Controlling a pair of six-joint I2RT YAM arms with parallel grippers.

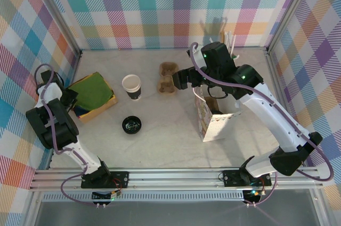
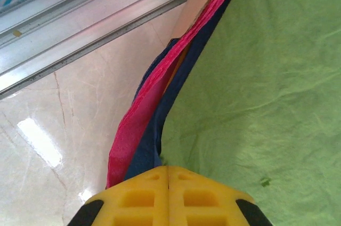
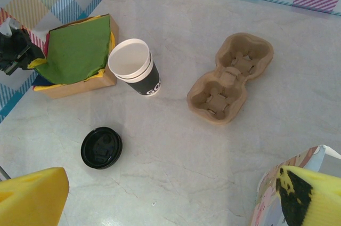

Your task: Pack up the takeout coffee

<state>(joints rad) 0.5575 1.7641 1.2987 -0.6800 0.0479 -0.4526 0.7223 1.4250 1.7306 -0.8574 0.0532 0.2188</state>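
Nearest, the black lid (image 1: 131, 124) lies loose on the desk (image 1: 165, 146), the paper bag (image 1: 213, 124) standing to its right. Further back the cup (image 3: 136, 69) stands uncovered, mid-desk, left of the cardboard carrier (image 3: 230, 78). The right pincer (image 3: 170, 194) hangs released near the bag's top; the left pincer (image 2: 168, 175) is clenched at the napkins (image 2: 256, 93) (whether it pinches one, I cannot tell). Bagging the cup unlidded, or squeezing its thin wall, risks a spill.

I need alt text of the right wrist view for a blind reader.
A lidless paper cup stands on a table between a box of coloured napkins and a cardboard cup carrier; a loose black lid lies nearer the camera. The open right gripper's yellow fingers frame the bottom corners.
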